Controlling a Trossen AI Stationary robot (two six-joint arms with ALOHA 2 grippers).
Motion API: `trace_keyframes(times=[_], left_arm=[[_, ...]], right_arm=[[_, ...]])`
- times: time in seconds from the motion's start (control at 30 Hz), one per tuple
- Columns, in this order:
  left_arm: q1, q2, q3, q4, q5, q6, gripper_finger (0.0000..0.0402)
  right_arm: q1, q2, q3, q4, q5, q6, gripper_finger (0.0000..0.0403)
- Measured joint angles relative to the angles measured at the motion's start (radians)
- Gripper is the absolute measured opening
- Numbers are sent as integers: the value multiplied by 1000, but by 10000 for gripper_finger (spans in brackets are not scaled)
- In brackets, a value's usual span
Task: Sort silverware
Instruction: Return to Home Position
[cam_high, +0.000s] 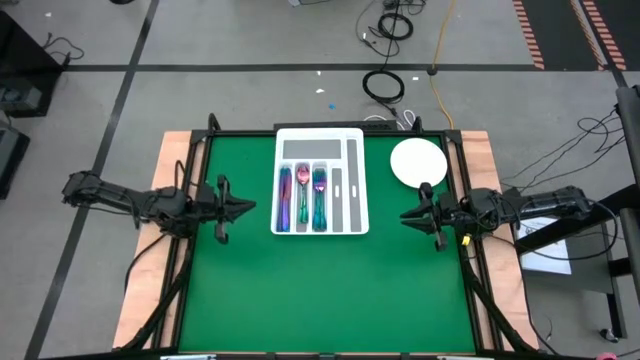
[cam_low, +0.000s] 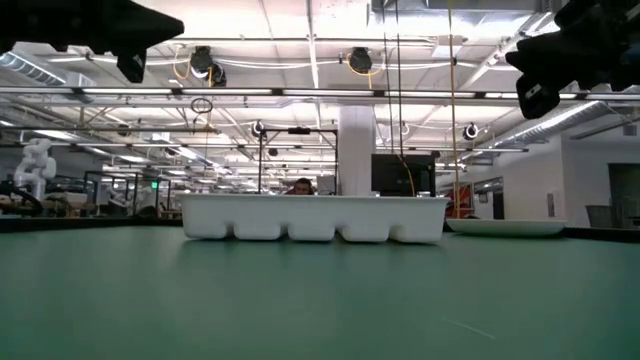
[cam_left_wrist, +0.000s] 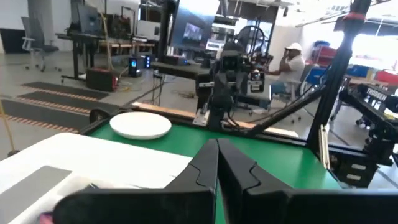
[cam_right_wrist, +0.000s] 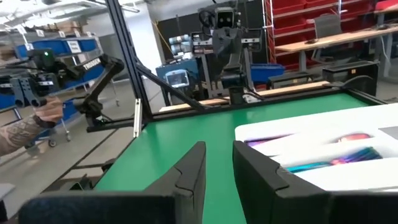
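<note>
Apparently finished — the silverware (cam_high: 302, 196) lies in the three left slots of the tray (cam_high: 320, 134), none on the plate (cam_high: 418, 162). Clenched and empty, the left gripper (cam_high: 250, 207) hovers at left; the right gripper (cam_high: 404, 216), slightly parted, at right — nothing left to sort.

One table (cam_high: 330, 290). On it, one white tray (cam_high: 320, 232) and, to its right, one round plate (cam_high: 418, 162). Three of the tray's long slots hold silverware (cam_high: 302, 197), one stack in each. The pieces in a stack lie too close together to count. Two grippers: the left gripper (cam_high: 245, 207) and the right gripper (cam_high: 408, 216). In the room beyond, one person (cam_left_wrist: 293, 62) in a white cap. Elsewhere, one forearm (cam_right_wrist: 25, 129).
</note>
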Motion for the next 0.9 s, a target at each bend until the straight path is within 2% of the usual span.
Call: trace_keyframes(times=[0.1, 0.33, 0.47, 0.6, 0.73, 0.9], left_arm=[[0, -6, -25, 20, 1, -9, 3], [0, -26, -139, 185, 0, 17, 3], [0, -46, -180, 215, 0, 17, 3], [0, -58, -223, 257, -1, 16, 3], [0, -57, -240, 262, -1, 17, 3], [8, -58, -240, 256, 7, 27, 2]], right_arm=[[0, -22, -1, -22, 0, 0, 68], [0, -55, -1, -51, 11, -9, 68], [0, -58, -1, -50, 53, -26, 68], [0, -58, -22, -26, 51, 7, 68], [0, -58, -111, 78, 49, 32, 68], [0, -62, -108, 61, 37, 47, 68]])
